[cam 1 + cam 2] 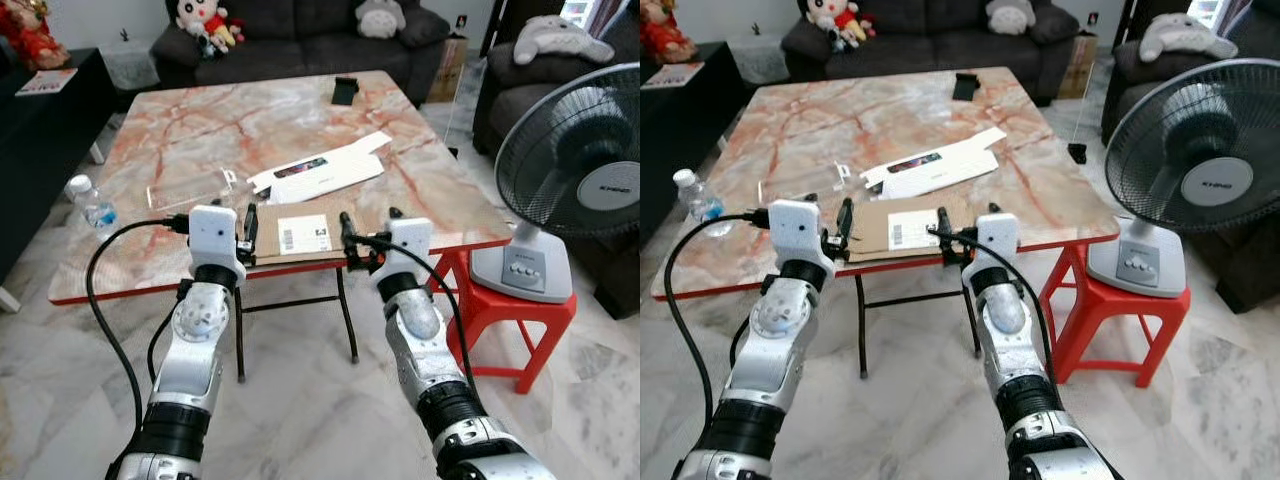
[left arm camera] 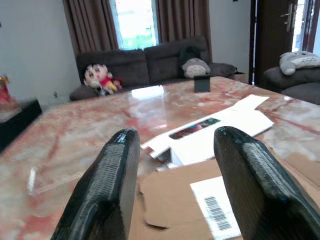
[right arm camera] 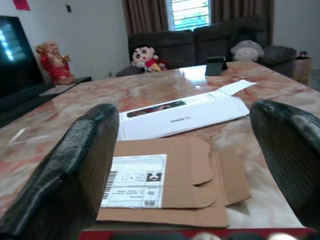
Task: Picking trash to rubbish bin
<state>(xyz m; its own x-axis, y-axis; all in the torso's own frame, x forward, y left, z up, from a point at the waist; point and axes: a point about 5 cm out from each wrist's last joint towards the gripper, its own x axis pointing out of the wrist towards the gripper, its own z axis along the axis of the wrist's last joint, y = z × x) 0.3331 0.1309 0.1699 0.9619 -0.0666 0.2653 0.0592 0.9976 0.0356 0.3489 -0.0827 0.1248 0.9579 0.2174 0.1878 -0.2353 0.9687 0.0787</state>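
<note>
2 grippers move at the near edge of the pink marble table [image 1: 200, 120], both spread wide and holding nothing.

Head views: the flat brown cardboard box with a white label [image 1: 300, 238] lies at the near edge, between the left gripper [image 1: 245, 232] and right gripper [image 1: 368, 232]. The flat white paper box [image 1: 320, 172] lies just behind it, and a small plastic water bottle [image 1: 92, 204] stands by the left edge.
Wrist views: the cardboard lies just past both sets of fingers.

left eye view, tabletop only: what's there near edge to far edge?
Cardboard → white box → black object. Bottle and clear plastic sheet left out, since their depth overlaps the others.
</note>
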